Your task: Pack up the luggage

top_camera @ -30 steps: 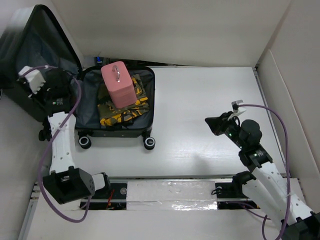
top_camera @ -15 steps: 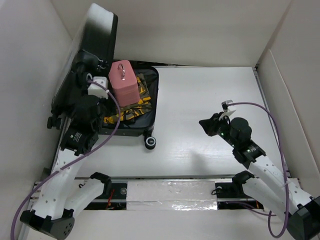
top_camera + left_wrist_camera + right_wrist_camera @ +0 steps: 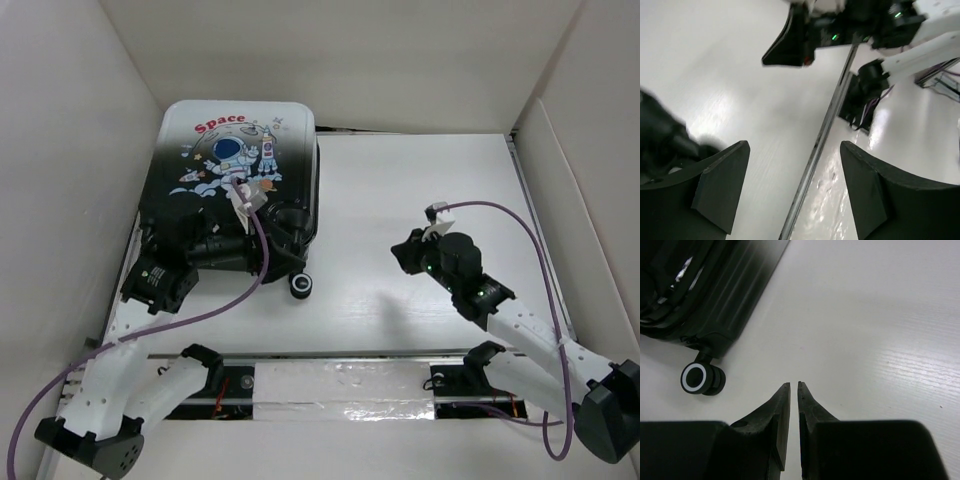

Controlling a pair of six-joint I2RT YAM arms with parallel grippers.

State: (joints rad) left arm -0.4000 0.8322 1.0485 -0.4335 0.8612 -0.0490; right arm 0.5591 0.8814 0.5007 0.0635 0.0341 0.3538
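Observation:
The luggage [image 3: 240, 150] lies shut at the back left of the table, its astronaut print and red "Space" text facing up. Whatever is inside it is hidden. My left gripper [image 3: 232, 250] hovers over the suitcase's near edge, dark against the black shell. In the left wrist view the left gripper [image 3: 795, 190] is open with only bare table between its fingers [image 3: 720, 185]. My right gripper [image 3: 405, 252] hangs over the table to the right of the suitcase. In the right wrist view the right gripper [image 3: 794, 385] is shut on nothing, and the luggage [image 3: 725, 295] sits ahead on the left.
A black wheel [image 3: 300, 285] with a white ring sticks out at the suitcase's near right corner, also seen as the wheel [image 3: 700, 379]. White walls close in on the left, back and right. A metal rail [image 3: 340, 380] runs along the near edge.
The lid has swung down from upright and now covers the pink case and patterned cloth. My left gripper let go, opened and moved over to the suitcase's near edge. The right arm edged left.

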